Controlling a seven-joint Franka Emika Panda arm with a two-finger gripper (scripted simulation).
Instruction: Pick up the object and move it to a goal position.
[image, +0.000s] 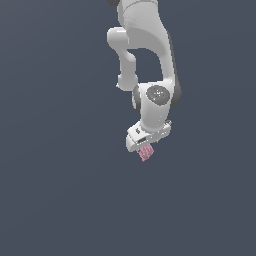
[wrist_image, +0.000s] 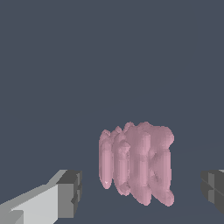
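The object is a small dusty-pink lumpy thing with ridged bumps. In the wrist view it sits between my two dark fingertips, with a visible gap on each side, so neither pad touches it. My gripper is open around it. One fingertip has a white finger body behind it, and the other fingertip is at the frame edge. In the exterior view the object shows just below the white hand of my gripper, and the fingers themselves are hard to make out there.
The white arm reaches down from the top of the exterior view. Around it there is only a plain dark grey-blue surface, with no other objects or edges in view.
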